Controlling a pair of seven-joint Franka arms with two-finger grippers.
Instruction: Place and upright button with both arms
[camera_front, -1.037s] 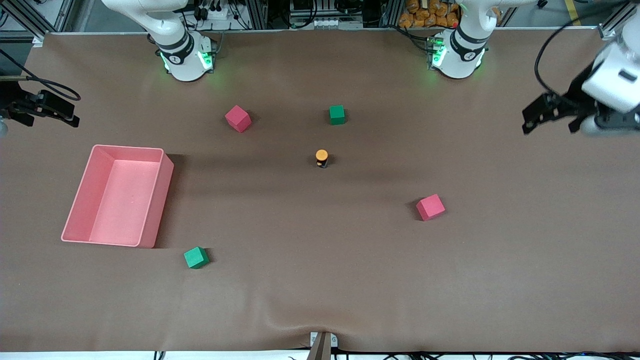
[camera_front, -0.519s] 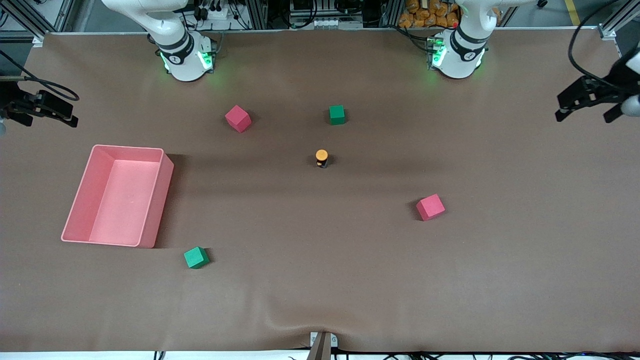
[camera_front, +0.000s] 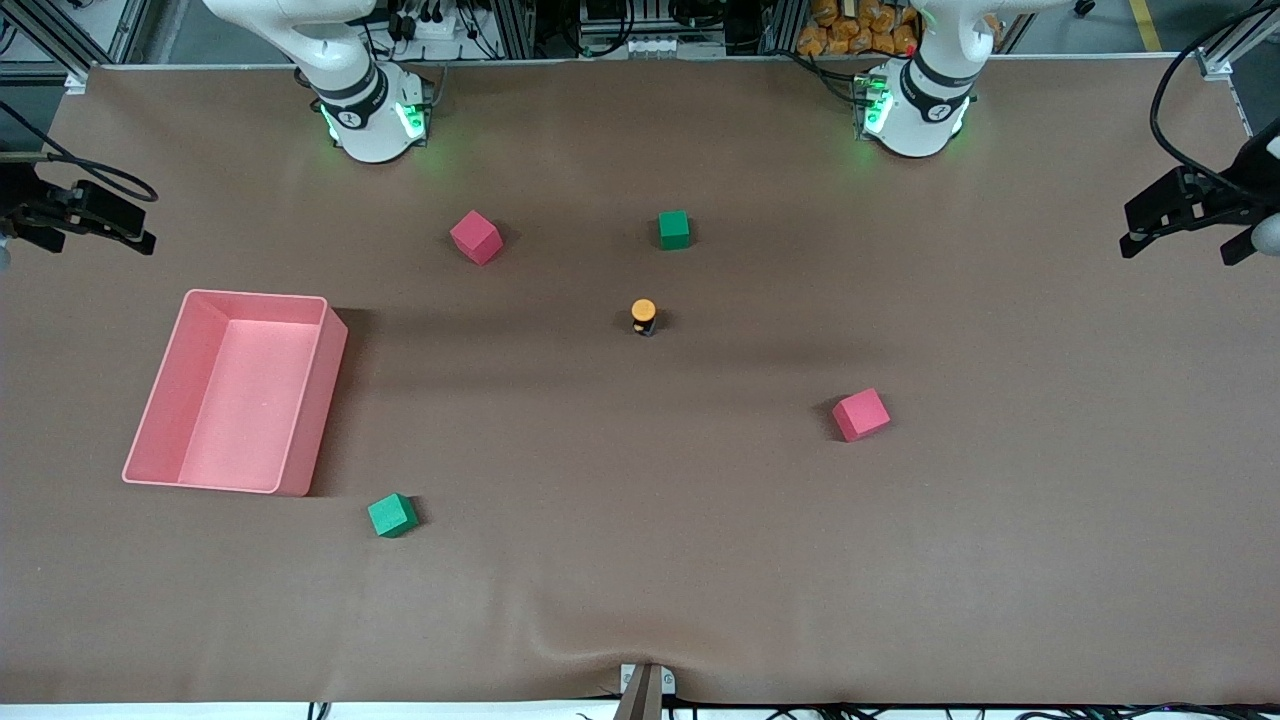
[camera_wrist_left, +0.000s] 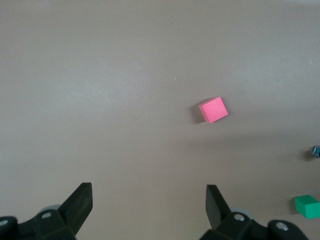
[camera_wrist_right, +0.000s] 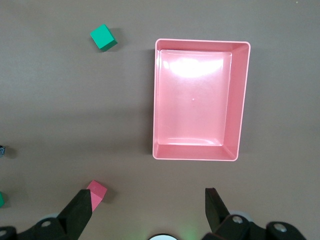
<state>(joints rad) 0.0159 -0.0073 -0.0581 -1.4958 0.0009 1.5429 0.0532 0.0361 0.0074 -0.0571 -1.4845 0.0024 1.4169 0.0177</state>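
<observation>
Cubes and a tray lie scattered across the brown table (camera_front: 640, 560), and we go through them starting nearest the front camera. Nearest is a green cube (camera_front: 391, 515), just off the near corner of the pink tray (camera_front: 300, 440), which sits toward the right arm's end of the table and holds nothing we can see. Next is a red cube (camera_front: 861, 414) toward the left arm's end; in the left wrist view it shows on the table out ahead of the left gripper's fingers (camera_wrist_left: 80, 202).

Farther on, mid-table, we find the button (camera_front: 643, 316), standing upright with its orange cap on top of the black body, well apart from both grippers and touched by neither. Farther still are a second green cube (camera_front: 674, 229) and a second red cube (camera_front: 475, 237), the latter closer to the right arm's base.

Our left gripper (camera_front: 1185, 225) hangs at the table's edge on the left arm's end, jaws spread wide and holding nothing. Our right gripper (camera_front: 95, 222) hangs at the right arm's end of the table, with the tray out ahead of its fingers in its own wrist view, jaws likewise wide and bare.
</observation>
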